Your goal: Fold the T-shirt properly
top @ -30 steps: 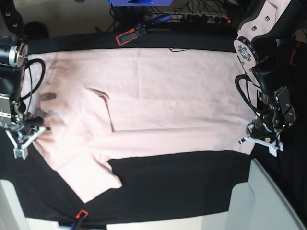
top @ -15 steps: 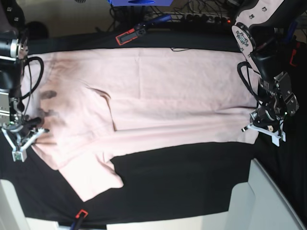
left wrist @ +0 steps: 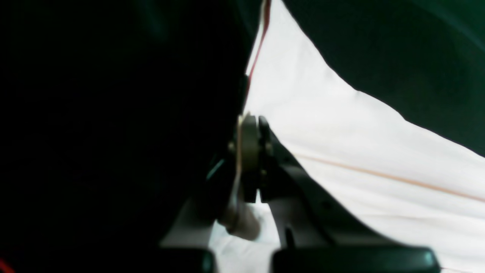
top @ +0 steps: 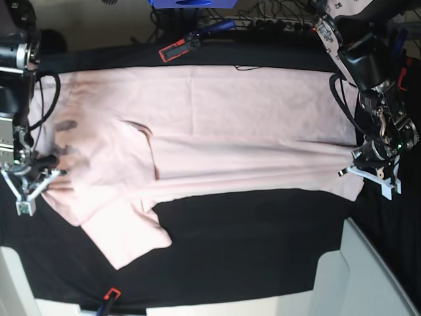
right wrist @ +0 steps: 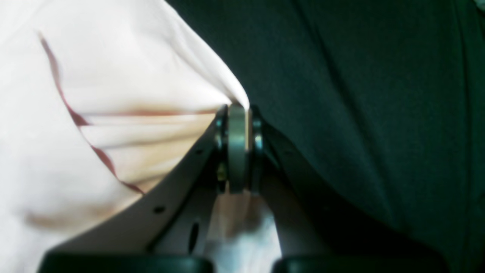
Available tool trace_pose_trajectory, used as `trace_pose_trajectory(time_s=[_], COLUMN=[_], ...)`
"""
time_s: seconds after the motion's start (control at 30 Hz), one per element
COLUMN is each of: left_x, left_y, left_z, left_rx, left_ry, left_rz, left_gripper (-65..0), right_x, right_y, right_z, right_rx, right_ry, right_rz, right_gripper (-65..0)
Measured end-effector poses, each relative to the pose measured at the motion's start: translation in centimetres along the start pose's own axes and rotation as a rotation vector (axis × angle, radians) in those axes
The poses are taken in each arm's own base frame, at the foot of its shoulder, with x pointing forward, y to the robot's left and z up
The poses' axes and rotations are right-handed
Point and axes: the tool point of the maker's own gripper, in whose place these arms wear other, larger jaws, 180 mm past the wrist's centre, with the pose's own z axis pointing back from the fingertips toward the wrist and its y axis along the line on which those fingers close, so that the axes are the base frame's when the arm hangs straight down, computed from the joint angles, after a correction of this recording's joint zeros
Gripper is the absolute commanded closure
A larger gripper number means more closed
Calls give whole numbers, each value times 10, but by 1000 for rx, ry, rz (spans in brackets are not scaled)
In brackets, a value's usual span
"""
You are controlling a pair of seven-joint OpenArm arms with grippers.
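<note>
T-shirt (top: 217, 138), pale pink, lies spread across the black cloth (top: 263, 250), its near edge folded up over the body and one sleeve trailing toward us. We see the right gripper (right wrist: 237, 113) pinched tight on a corner of fabric. The left gripper (left wrist: 250, 129) looks, through the blur, likewise clamped on the shirt's edge.

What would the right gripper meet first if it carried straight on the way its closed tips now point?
Probably the black cloth: the right gripper, shut on the T-shirt edge, has only that cloth ahead, though depth is unclear.
</note>
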Motion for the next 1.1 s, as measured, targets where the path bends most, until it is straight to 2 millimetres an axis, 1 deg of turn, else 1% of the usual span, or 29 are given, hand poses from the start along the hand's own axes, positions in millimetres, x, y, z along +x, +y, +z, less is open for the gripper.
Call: trace_pose_trajectory(time_s=[0.1,0.2,0.27,0.37,0.47,0.57,0.63,0.7,0.87,1.0,1.07,1.1], left_x=[-2,-9,-10,-6,-4,-20,-23,-27,-60,-75,-85,-89], left_y=[0,2,2,1,-4,0,1,5,20,28,32,33], left_z=[0,1,1,2,13,20,23,25,27,30,32,33], left_rx=[-1,2,5,1,-33,-28,-33,-25,12,24,30,31], left_ry=[3,14,19,5,-36,19,18,21,89,118,134,142], left_rz=[-2,-4,-6,-5,-11,-16,-12,-21,-41,-47,-50,-50], left_gripper=[0,0,0,0,0,0,0,0,0,0,0,0], right_x=[-6,-3,-1,-9,-19,-20,-23,-32,-49,-67,-70,-71], right_y=[-9,-18,-17,-16,-18,-17,-14,-11,5,14,13,10], right_z=[7,16,21,27,32,36,41,45,50,52,53,53], right_rx=[-22,-20,-8,-10,-19,-21,-26,-22,-7,2,-4,-25], right_ry=[21,15,-5,8,60,70,84,134,172,215,222,222], right_rz=[-67,-92,-71,-53,-41,-33,-28,-25,-31,-36,-41,-54], right_gripper=[0,0,0,0,0,0,0,0,0,0,0,0])
